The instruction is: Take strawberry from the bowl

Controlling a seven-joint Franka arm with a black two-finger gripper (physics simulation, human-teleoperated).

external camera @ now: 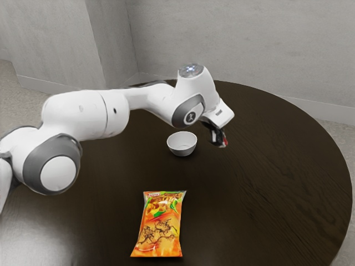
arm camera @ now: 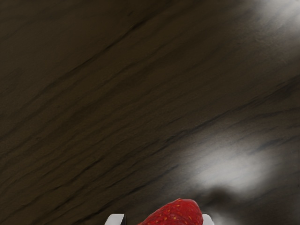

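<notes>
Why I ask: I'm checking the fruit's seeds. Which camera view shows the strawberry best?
The wrist view: the strawberry is large there, with red skin and seeds plain, though the lower edge cuts it off. The exterior view gives a small red patch at the jaws, seeds indistinct.

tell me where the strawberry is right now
The strawberry is held in my gripper, out of the bowl and close beside it, toward the exterior view's right.

From frame left, our white arm (external camera: 83, 113) reaches over the dark table (external camera: 260, 205), our gripper (external camera: 221, 139) right of centre, holding the strawberry (external camera: 226, 142). A white bowl (external camera: 182, 146) stands mid-frame; an orange packet (external camera: 159, 230) lies lower centre.
</notes>
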